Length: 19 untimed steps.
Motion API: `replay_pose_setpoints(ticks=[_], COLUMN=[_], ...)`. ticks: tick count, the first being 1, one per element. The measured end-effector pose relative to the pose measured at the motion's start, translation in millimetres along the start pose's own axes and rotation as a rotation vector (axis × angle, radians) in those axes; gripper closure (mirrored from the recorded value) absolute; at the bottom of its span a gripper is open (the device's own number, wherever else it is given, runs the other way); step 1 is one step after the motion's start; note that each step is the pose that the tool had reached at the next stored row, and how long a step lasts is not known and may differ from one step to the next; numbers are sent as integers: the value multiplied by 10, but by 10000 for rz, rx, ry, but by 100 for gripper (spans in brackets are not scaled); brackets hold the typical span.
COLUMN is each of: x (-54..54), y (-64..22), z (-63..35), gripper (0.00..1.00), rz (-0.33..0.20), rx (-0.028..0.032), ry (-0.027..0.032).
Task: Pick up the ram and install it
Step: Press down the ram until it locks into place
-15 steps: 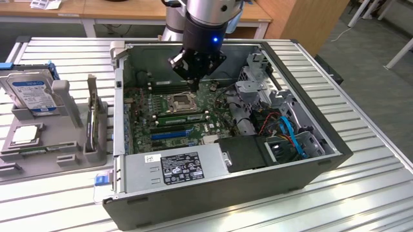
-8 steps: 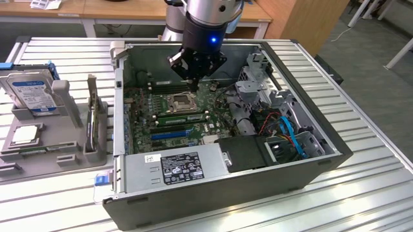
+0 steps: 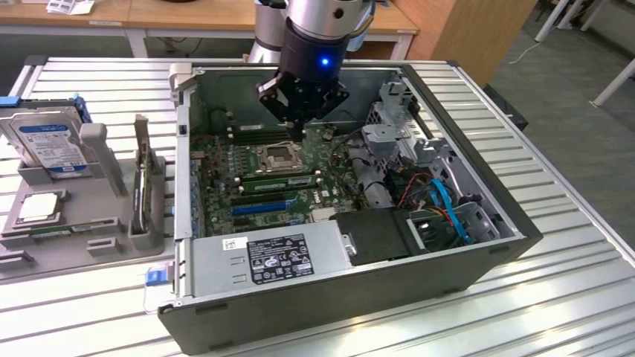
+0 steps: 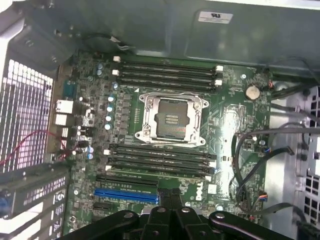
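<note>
Near me, a long green stick that looks like the ram (image 3: 281, 178) lies along the black slots (image 4: 160, 161), just beside the chip socket (image 3: 278, 155); further back the gripper (image 3: 294, 132) hangs over the far slots, jaws pinched tight; I think it's the seating step; any push must go straight down.

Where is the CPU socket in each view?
Exterior view: CPU socket near the picture's centre, just under the gripper.
Wrist view: CPU socket between two banks of black slots.
Shared landmark: the blue slot, on the board beyond one bank.
</note>
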<state>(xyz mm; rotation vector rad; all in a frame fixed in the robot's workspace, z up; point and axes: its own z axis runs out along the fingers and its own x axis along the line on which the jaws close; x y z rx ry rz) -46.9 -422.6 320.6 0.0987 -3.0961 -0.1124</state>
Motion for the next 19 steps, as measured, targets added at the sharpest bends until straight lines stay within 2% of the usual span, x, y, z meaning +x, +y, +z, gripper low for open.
replay_pose_setpoints(ticks=[19], x=[0], y=[0], z=[0], gripper=[90], rz=[324], rx=[-14], ry=[-10])
